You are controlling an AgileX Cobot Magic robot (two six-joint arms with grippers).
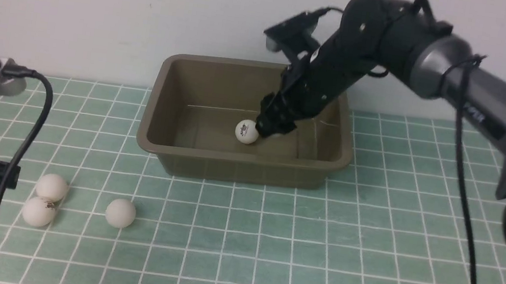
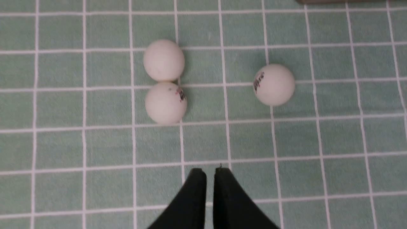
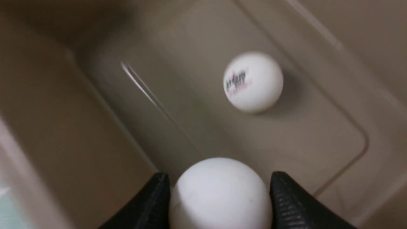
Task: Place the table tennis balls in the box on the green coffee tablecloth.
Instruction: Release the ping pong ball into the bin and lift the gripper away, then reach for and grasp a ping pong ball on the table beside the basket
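The right hand [image 3: 221, 190] is gripping a white table tennis ball [image 3: 221, 195] between its fingertips, its jaws parted by the ball's width, and is holding it inside the olive-brown plastic box [image 1: 239, 172]. One printed ball [image 3: 253, 82] is lying on the box floor. Farther out, three balls are resting on the green coffee tablecloth [image 1: 238, 249]: two touching [image 2: 164, 60] and one apart [image 2: 274, 85]. The left hand [image 2: 210, 190] is hanging near them, fingertips nearly meeting, holding nothing. Each ball is probably light, thin-shelled, smooth and quick to roll; opposed pads should be closing gently across its widest part, since a hard squeeze may dent it and a high pinch may let it slip.
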